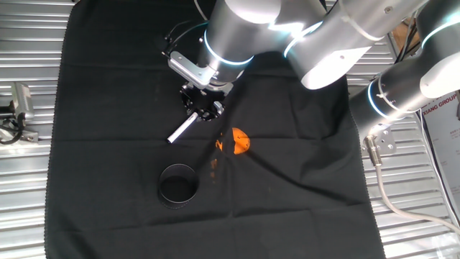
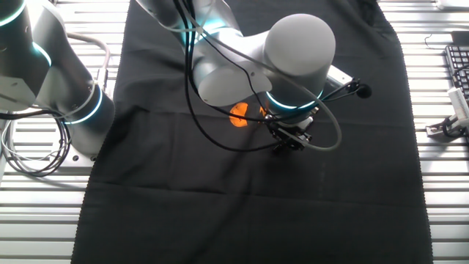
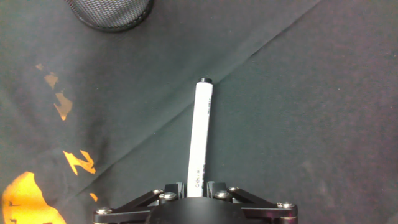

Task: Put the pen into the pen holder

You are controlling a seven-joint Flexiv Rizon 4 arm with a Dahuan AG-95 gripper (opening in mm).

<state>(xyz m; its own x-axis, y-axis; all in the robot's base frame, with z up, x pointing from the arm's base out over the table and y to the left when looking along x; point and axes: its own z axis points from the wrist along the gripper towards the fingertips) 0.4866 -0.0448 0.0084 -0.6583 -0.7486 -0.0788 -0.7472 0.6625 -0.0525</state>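
Observation:
The pen (image 1: 182,129) is a white stick with a dark tip. My gripper (image 1: 203,109) is shut on its upper end and holds it tilted, tip pointing down-left over the black cloth. In the hand view the pen (image 3: 201,138) runs straight out from between the fingers (image 3: 176,188), and the gripper (image 3: 195,189) pinches its near end. The pen holder (image 1: 177,184), a black round mesh cup, stands on the cloth below the pen; its rim shows at the top left of the hand view (image 3: 111,15). In the other fixed view the arm hides the cup and pen; the gripper (image 2: 289,134) shows.
A small orange object (image 1: 240,141) lies on the black cloth (image 1: 100,144) right of the pen, with orange marks beside it (image 3: 23,199). The base of my arm (image 1: 410,86) stands at the right. A keyboard (image 2: 457,66) lies off the cloth.

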